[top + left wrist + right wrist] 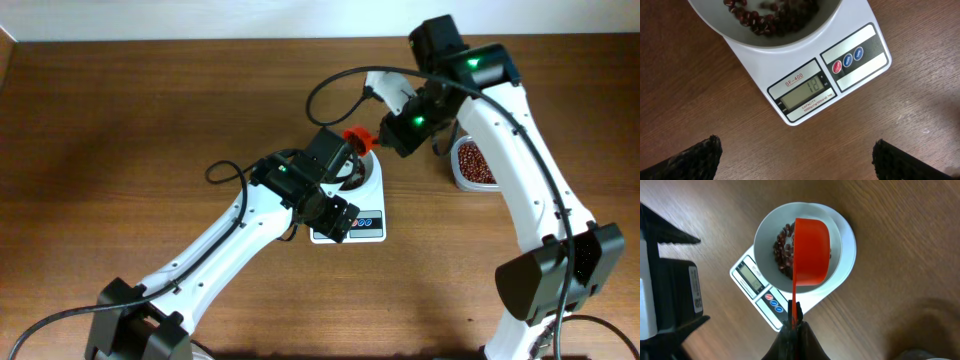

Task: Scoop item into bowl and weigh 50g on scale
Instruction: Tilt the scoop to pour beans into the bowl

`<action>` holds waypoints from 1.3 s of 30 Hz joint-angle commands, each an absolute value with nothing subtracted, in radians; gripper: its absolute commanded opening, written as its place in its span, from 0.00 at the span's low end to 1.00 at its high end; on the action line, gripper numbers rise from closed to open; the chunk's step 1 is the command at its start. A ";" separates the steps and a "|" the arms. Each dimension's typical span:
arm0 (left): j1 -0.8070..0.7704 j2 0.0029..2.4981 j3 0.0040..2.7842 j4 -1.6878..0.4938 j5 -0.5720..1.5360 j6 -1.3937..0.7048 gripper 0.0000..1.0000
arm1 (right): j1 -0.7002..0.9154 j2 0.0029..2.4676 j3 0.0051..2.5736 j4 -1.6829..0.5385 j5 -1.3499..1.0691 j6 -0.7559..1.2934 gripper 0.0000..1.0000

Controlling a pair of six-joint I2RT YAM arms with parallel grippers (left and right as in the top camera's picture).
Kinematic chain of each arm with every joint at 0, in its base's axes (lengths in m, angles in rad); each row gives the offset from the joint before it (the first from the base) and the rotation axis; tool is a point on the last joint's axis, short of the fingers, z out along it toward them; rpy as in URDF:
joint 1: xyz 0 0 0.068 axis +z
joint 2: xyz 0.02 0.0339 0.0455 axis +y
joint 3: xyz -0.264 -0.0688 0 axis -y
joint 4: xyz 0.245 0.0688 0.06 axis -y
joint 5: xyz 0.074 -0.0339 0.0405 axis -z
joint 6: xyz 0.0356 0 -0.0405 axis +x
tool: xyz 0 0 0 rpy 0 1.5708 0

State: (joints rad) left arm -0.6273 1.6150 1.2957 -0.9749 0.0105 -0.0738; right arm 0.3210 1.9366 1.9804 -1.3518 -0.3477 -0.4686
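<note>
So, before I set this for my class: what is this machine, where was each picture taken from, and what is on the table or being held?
These are two white robot arms at a brown wooden table. One picture looks down from above; the other two come from a camera on each wrist. A small white rectangular digital kitchen scale carries a round white bowl of small dark reddish-brown beans. The right end effector grips the handle of an orange-red plastic scoop held over the bowl. The left end effector is open and empty, hovering by the scale's display. A clear plastic tub with more beans stands beside the right arm.
</note>
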 commanded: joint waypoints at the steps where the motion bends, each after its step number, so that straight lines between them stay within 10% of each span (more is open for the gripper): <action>1: -0.633 1.624 1.289 -0.973 0.003 -0.062 0.99 | 0.360 1.934 2.009 -1.345 -0.271 -0.528 0.04; 39: -0.633 1.624 1.289 -0.973 0.003 -0.062 0.99 | 0.448 1.923 2.009 -1.301 -0.216 -0.619 0.04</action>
